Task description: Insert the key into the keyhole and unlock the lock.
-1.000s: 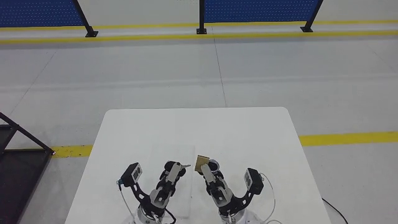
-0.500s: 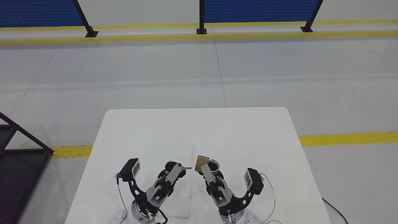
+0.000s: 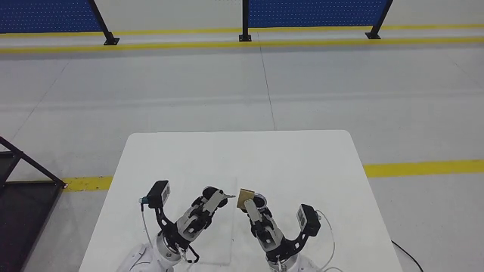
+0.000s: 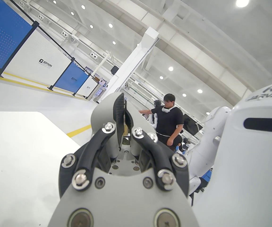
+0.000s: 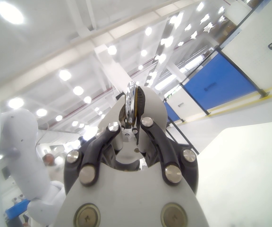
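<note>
Left gripper (image 3: 215, 197): jaws clamped on the key (image 3: 228, 194). Over the last second it has swung forward and inward above the bench (image 3: 302, 159), so the key tip now sits just beside the lock (image 3: 246, 196); contact cannot be confirmed. Right gripper (image 3: 251, 207): jaws clamped on the lock, position unchanged. Assessment: approach nearly complete, insertion not yet made.
</note>
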